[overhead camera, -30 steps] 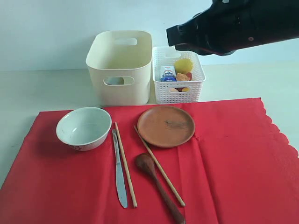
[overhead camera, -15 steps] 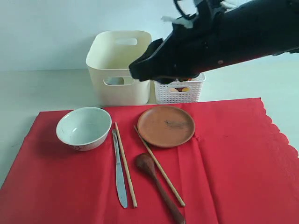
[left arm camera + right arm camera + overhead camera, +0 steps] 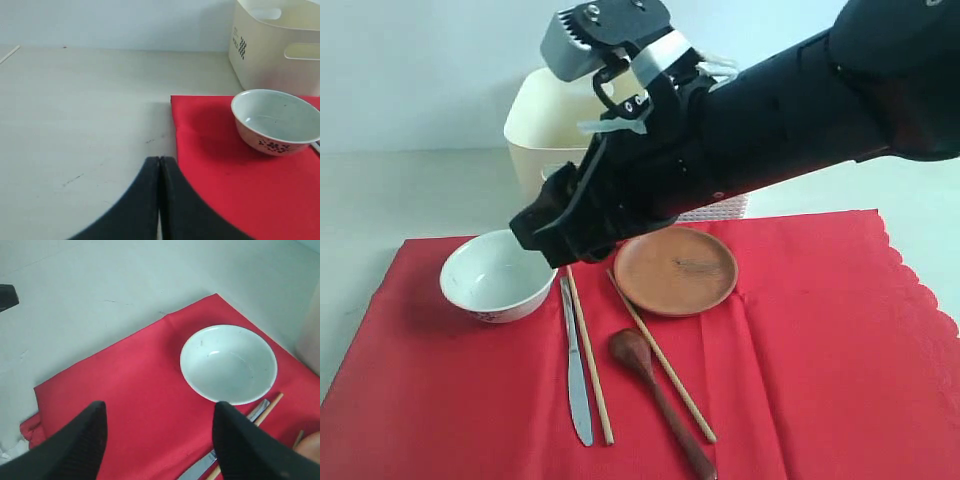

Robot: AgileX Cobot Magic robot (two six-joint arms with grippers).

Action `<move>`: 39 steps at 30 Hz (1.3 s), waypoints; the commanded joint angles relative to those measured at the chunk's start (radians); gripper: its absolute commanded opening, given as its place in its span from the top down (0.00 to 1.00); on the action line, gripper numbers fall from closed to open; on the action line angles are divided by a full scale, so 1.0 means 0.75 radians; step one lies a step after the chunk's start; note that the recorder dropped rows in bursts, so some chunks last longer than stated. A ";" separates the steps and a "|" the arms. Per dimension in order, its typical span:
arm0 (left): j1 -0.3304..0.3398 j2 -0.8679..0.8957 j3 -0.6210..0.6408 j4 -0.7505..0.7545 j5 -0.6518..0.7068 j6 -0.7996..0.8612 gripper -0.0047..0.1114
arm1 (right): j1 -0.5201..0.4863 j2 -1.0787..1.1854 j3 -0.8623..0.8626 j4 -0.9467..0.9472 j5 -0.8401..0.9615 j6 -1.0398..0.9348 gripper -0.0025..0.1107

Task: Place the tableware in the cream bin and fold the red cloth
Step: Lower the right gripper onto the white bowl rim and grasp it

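**Exterior view**
- Desk (image 3: 410, 190): pale surface that carries everything listed.
- Red cloth (image 3: 820, 340): spread flat over the near part of the desk, with its scalloped edge at the right of the view. It is unfolded.
- Cream bin (image 3: 532, 125): stands on the bare desk behind the cloth and is partly hidden by the arm.
- White lattice basket (image 3: 725, 208): only a strip shows under the arm, beside the bin.
- White bowl (image 3: 485, 282): upright on the cloth, near its left end.
- Metal knife (image 3: 576, 370): lies on the cloth just right of the bowl.
- First chopstick (image 3: 590, 355): lies alongside the knife.
- Brown plate (image 3: 675, 270): lies flat on the cloth, mid-view.
- Second chopstick (image 3: 665, 362): lies slanted, passing the plate's near-left rim.
- Wooden spoon (image 3: 658, 398): lies on the cloth between the two chopsticks.
- Right gripper (image 3: 542, 240): its arm extends across from the right, with the tip above the bowl's right rim. It does not touch the bowl.

**Left wrist view**
- Left gripper (image 3: 160, 162): clenched, with its fingers pressed together on nothing, over the bare desk (image 3: 85, 115) at the cloth's edge.
- Red cloth (image 3: 225, 190), bowl (image 3: 276, 120) and cream bin (image 3: 272, 55): the bowl sits on the cloth, and the bin stands beyond it on the desk.

**Right wrist view**
- Right gripper (image 3: 157, 437): released, with its fingers (image 3: 75, 445) spread wide and nothing between them. It hangs over the red cloth (image 3: 140, 385).
- Bowl (image 3: 228, 363): empty, on the cloth just beyond the fingers.
- Knife (image 3: 200, 467): partly seen beside the bowl.
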 commanded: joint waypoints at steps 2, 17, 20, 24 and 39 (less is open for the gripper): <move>0.001 -0.009 -0.001 -0.003 -0.011 0.002 0.96 | 0.034 0.020 -0.041 -0.103 0.089 0.061 0.45; 0.001 -0.009 -0.001 0.000 -0.011 0.002 0.96 | 0.034 0.199 -0.140 -0.632 0.113 0.610 0.45; 0.001 -0.009 -0.001 0.000 -0.011 0.002 0.96 | 0.034 0.288 -0.211 -0.666 0.138 0.698 0.45; 0.001 -0.009 -0.001 0.000 -0.011 0.002 0.96 | 0.034 0.420 -0.353 -0.785 0.147 0.873 0.45; 0.001 -0.009 -0.001 0.000 -0.011 0.002 0.96 | -0.005 0.842 -0.828 -1.019 0.210 1.186 0.45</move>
